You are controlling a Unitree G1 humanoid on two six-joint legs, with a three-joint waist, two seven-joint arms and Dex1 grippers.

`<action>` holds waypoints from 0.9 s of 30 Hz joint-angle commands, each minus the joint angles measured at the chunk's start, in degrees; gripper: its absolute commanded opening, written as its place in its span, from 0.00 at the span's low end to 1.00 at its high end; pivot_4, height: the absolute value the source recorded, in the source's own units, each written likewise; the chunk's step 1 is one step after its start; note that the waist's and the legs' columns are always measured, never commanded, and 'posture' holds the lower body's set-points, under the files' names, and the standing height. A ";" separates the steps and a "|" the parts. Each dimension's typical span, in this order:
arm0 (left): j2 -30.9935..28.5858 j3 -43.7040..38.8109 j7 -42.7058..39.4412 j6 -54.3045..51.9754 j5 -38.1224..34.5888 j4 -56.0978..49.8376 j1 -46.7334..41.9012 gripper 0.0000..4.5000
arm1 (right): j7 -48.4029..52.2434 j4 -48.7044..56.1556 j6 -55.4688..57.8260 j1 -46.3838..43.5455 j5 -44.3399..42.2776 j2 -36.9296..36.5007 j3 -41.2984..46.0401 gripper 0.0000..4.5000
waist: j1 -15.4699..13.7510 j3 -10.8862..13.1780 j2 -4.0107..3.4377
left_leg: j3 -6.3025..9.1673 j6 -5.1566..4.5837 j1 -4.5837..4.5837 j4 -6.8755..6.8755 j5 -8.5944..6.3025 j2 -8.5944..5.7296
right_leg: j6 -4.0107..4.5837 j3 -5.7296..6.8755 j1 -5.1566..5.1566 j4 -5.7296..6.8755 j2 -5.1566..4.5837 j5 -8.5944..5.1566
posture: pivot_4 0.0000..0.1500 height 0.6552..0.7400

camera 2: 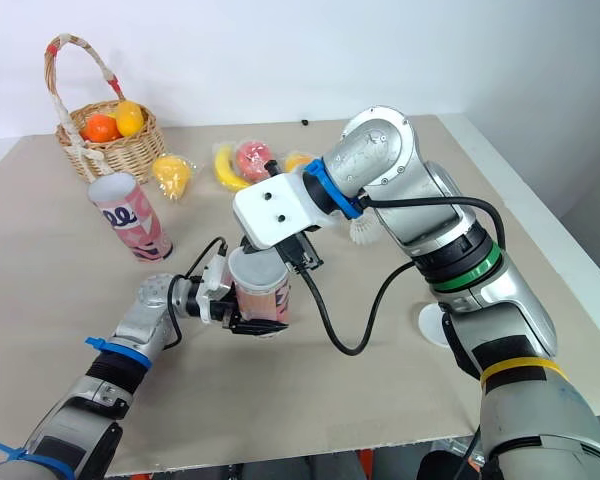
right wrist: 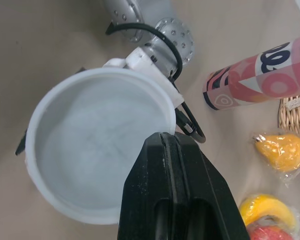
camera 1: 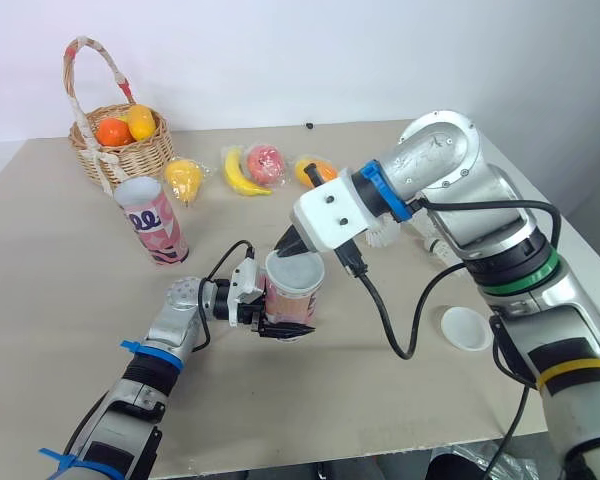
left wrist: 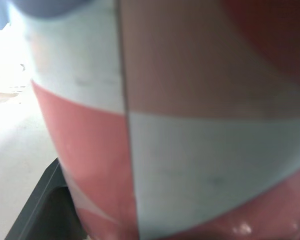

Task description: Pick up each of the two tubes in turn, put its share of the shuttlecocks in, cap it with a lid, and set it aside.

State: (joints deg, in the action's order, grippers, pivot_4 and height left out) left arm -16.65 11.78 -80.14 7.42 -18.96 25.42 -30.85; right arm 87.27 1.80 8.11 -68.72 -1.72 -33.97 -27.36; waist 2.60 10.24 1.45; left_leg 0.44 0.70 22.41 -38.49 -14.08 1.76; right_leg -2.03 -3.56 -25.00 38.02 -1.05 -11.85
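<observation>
Pink-and-white and, by the look of it, thin card, the tube (camera 1: 292, 300) is upright near the middle of the desk (camera 1: 60, 320). The left pincer (camera 1: 278, 326) is clamped low on its wall, a black finger on either side; whether the base touches the desk I cannot tell. A white lid (right wrist: 95, 150) lies across its mouth, and the right pincer (camera 1: 291, 243) meets the lid's rim with its fingers together; whether they nip the rim or only press on it I cannot tell. I judge the tube light, stiff along its length but easy to dent across. A hold low on the wall, where the base stiffens it, therefore seems right, while a hard squeeze higher up would likely pull the mouth out of round and fight the lid. Its glossy skin looks a little slippery, so a downward push could slide it through the grip. The lid looks like thin, springy plastic, best pressed evenly round the rim, since pressure at one edge may tip it. The second tube (camera 1: 155, 222) stands open and upright well apart, near the basket (camera 1: 130, 155), and a spare lid (camera 1: 467, 328) lies on the desk beside the right arm.
</observation>
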 commanded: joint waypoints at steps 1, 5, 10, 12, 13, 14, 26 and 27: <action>-1.82 -0.42 1.04 -1.56 1.88 2.27 0.98 0.78 | 1.90 -2.97 -4.58 -2.44 4.01 -0.74 -2.06 0.01 | 0.01 0.00 0.00 | -0.01 0.00 0.00 0.00 0.00 0.00 | 0.03 0.00 0.00 0.00 0.00 -0.02 | 1.00 0.88; -1.80 -0.51 1.27 -1.65 1.86 1.94 1.29 0.78 | 0.92 -5.95 -7.98 -4.76 5.78 -0.17 -2.36 0.01 | 0.02 0.00 0.01 | 0.00 -0.01 -0.03 0.00 0.01 0.01 | 0.19 0.00 0.00 0.00 0.01 -0.11 | 1.00 0.88; -1.87 -0.62 1.65 -1.76 1.94 1.65 1.65 0.78 | 3.46 -5.94 -8.83 -4.96 4.33 -0.42 -2.50 0.01 | 0.02 0.00 0.01 | 0.00 -0.12 -0.03 0.00 0.07 0.01 | 0.21 0.00 0.01 0.00 0.02 -0.08 | 1.00 0.88; -1.93 -0.62 1.75 -1.78 1.96 1.59 1.72 0.78 | 4.10 -6.18 -8.92 -5.02 4.32 -0.48 -2.63 0.01 | 0.02 0.00 0.01 | 0.01 -0.12 -0.03 0.01 0.07 0.01 | 0.22 0.00 0.01 0.00 0.02 -0.07 | 1.00 0.88; -1.95 -0.63 1.77 -1.81 1.96 1.58 1.74 0.78 | 4.39 -6.41 -9.03 -5.11 4.35 -0.44 -2.76 0.01 | 0.02 0.00 0.01 | 0.01 -0.12 -0.03 0.02 0.07 0.01 | 0.23 0.00 0.01 0.00 0.02 -0.07 | 1.00 0.88; -1.97 -0.62 1.77 -1.83 1.97 1.59 1.74 0.78 | 4.64 -6.66 -9.14 -5.22 4.34 -0.36 -2.89 0.01 | 0.02 0.00 0.00 | 0.01 -0.12 -0.03 0.02 0.07 0.00 | 0.23 0.00 0.01 0.00 0.02 -0.07 | 1.00 0.88; -1.85 -0.59 2.02 -2.08 1.94 1.47 1.72 0.78 | 5.23 -7.32 -11.87 -7.45 1.50 -1.49 -9.01 0.01 | 0.02 0.00 0.01 | 0.00 -0.13 -0.03 0.05 0.07 0.00 | 0.26 0.00 0.00 0.00 0.01 -0.09 | 1.00 0.88; -1.85 -0.59 2.08 -2.16 1.94 1.37 1.77 0.78 | 5.23 -7.47 -12.26 -7.43 1.75 -1.28 -9.54 0.01 | 0.02 0.00 0.01 | 0.00 -0.12 -0.03 0.05 0.07 0.00 | 0.26 0.00 0.00 0.00 0.01 -0.10 | 1.00 0.88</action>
State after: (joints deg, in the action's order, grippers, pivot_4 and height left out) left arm -16.80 11.47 -79.26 6.38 -19.00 24.79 -30.43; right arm 89.50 -5.53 -2.87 -76.22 0.14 -34.55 -34.23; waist 2.63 10.24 1.46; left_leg 0.43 0.58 22.38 -38.43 -14.00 1.76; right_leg -1.76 -3.56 -25.00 38.02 -1.04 -11.96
